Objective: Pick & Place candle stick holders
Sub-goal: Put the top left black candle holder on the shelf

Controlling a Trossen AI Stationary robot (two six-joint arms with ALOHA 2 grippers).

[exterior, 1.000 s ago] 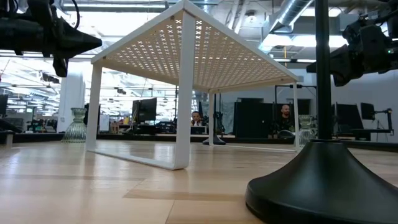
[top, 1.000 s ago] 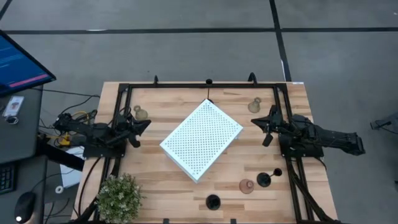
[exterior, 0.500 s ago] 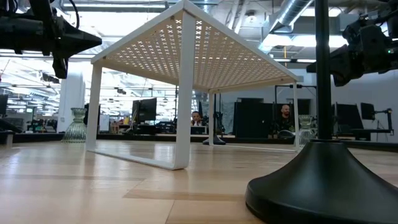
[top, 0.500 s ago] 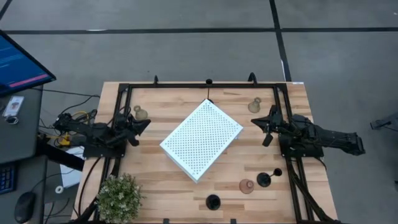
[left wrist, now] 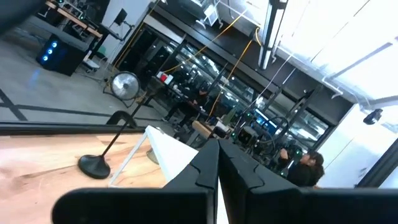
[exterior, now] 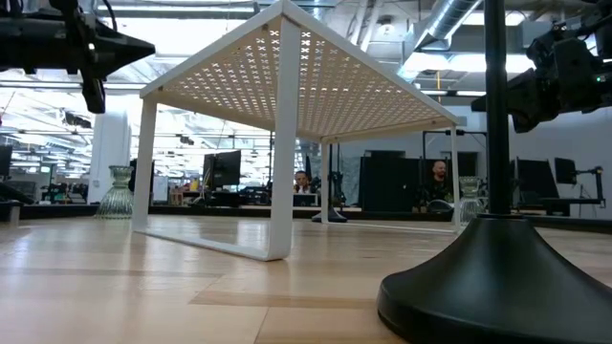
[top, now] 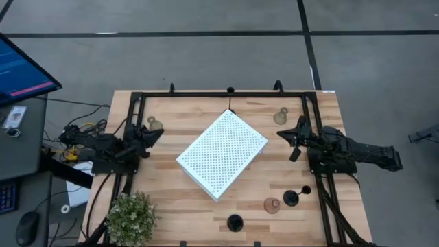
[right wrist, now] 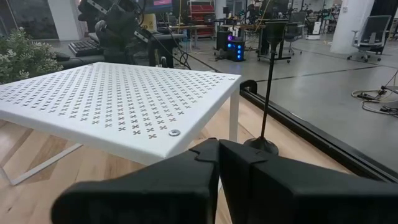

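My left gripper (top: 162, 132) is shut and empty above the table's left side, just near of a pale bell-shaped holder (top: 156, 125) that stands on its base. My right gripper (top: 280, 133) is shut and empty at the right, near of a second pale bell holder (top: 280, 116). A pink bell holder (top: 272, 205) stands near the front right. Black holders stand at the front (top: 235, 223), at the front right (top: 291, 199) and at the far edge (top: 230, 90). The front one's base fills the lower right of the low view (exterior: 478, 282).
A white perforated board (top: 222, 152) on thin legs stands in the table's middle, between the arms. A bushy green plant (top: 130, 218) sits at the near left corner. A black frame (top: 219, 95) runs round the table. People show in the room behind (exterior: 438, 172).
My left gripper has gone up a little, staying shut. The holders and the right arm have kept still.
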